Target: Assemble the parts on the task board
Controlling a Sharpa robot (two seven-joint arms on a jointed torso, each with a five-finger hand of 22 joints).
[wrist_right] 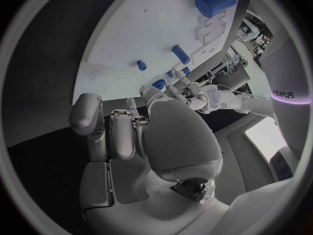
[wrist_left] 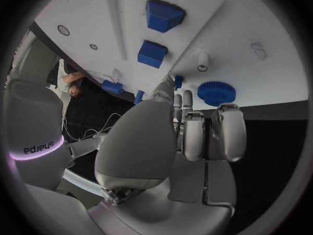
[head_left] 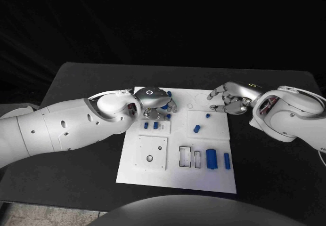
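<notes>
The task board (head_left: 178, 176) lies flat in the middle of the table (head_left: 272, 179), its long axis running from the near edge toward the far edge. The left hand (head_left: 153, 99) hangs over the board's far-left corner, fingers pointing down at the board; in the left wrist view its fingers (wrist_left: 229, 130) are curled in side by side, and whether the tips pinch a part cannot be told. In that same view a blue gear (wrist_left: 216, 93) lies flat on the board just beyond those fingertips, and two blocky blue parts (wrist_left: 163, 14) stand farther along the board. The right hand (head_left: 231, 100) hovers at the board's far-right corner, partly over the table, with its fingers (wrist_right: 121, 133) drawn together and bent inward around nothing visible. Near the board's near-right edge two long blue cylinders (head_left: 212, 158) lie side by side, their long axes parallel to the board's long sides. A shorter blue peg (head_left: 197, 128) lies toward the middle of the board, tilted slightly off that line, and a small blue stud (head_left: 207, 115) sits beyond it toward the far edge.
</notes>
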